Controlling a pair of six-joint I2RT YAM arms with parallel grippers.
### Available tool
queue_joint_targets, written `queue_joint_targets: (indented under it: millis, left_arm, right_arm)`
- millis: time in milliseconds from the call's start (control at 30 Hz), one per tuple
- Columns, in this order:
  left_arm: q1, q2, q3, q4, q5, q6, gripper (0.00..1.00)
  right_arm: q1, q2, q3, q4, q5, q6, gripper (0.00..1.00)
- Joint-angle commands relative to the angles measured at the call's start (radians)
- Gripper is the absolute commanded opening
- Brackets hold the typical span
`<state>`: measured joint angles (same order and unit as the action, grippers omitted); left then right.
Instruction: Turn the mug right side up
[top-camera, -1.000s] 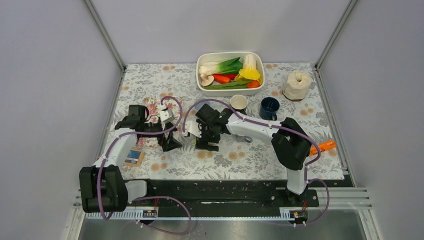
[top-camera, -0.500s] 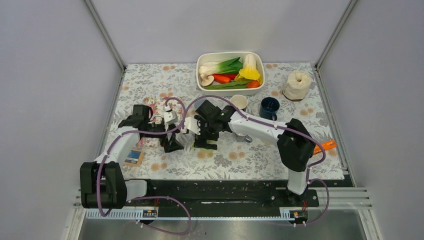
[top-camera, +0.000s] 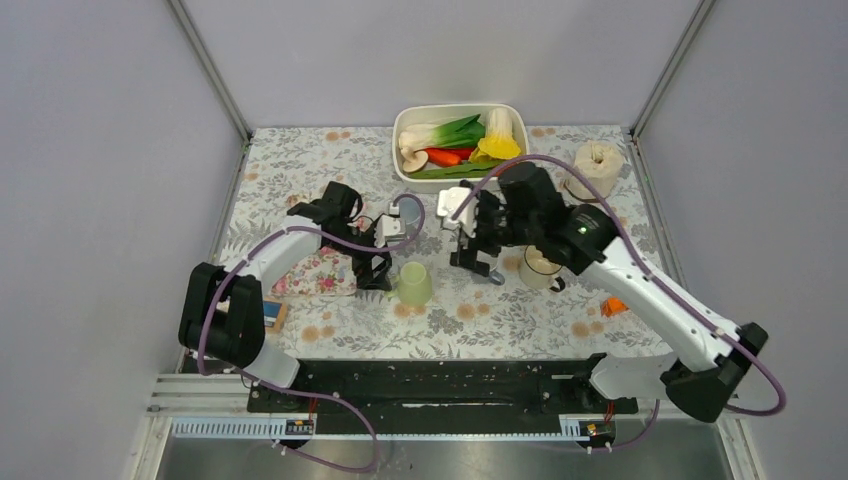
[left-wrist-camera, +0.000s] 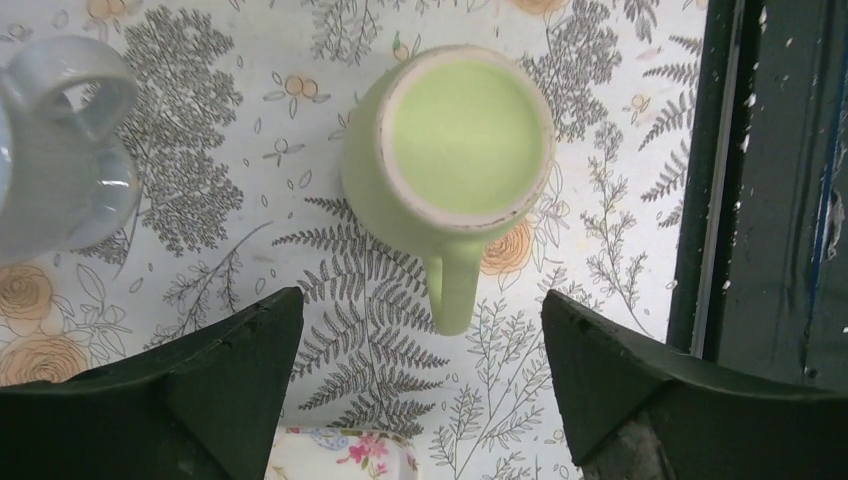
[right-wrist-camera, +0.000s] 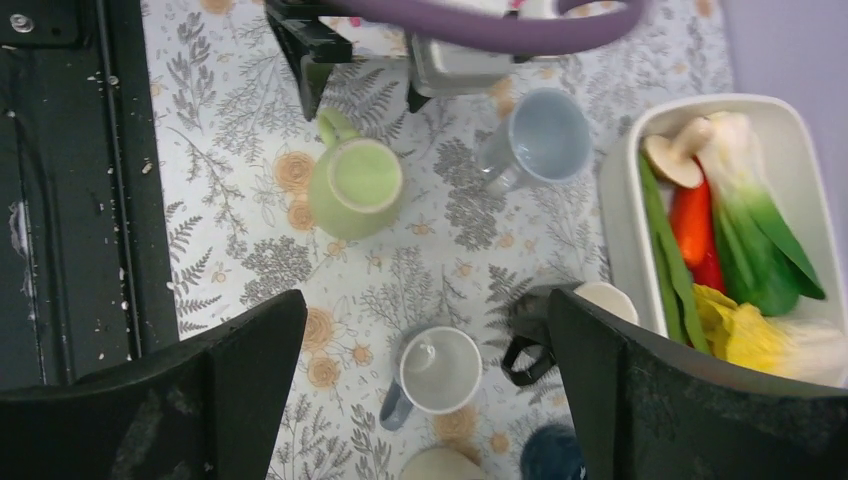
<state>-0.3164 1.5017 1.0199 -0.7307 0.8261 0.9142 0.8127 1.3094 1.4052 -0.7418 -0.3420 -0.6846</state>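
Note:
A pale green mug stands upside down on the floral tablecloth, its flat base facing up. Its handle points toward my left gripper, which is open, low over the cloth. The handle's end lies just ahead of the gap and neither finger touches it. In the top view the left gripper is just left of the mug. My right gripper is open and empty, high above the table, right of the green mug.
A light blue mug stands upright behind the green one. A grey mug, a black mug, a cream mug and a white tub of vegetables lie to the right. A floral cloth lies left.
The green mug, hidden between the grippers before, now stands inverted on the cloth. The left gripper has shifted right beside it. The right arm has swung up and away to the right.

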Motion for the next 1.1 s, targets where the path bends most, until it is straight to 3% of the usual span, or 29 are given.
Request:
queue_joint_targets:
  millis: [0, 433, 867, 1067]
  left_arm:
    - [-0.036, 0.024, 0.054, -0.061, -0.101, 0.041, 0.9]
    - [-0.159, 0.102, 0.111, -0.019, -0.239, -0.061, 0.69]
    - [-0.197, 0.151, 0.153, -0.052, -0.307, -0.089, 0.45]
    - [-0.203, 0.156, 0.161, -0.052, -0.308, -0.104, 0.39]
  right_arm:
    - [-0.095, -0.094, -0.054, 0.033, -0.097, 0.007, 0.99]
    - [-0.226, -0.334, -0.26, 0.142, -0.136, 0.036, 0.99]
    - [-0.228, -0.367, -0.278, 0.16, -0.15, 0.043, 0.98]
    - [-0.23, -0.359, -0.284, 0.167, -0.146, 0.043, 0.98]
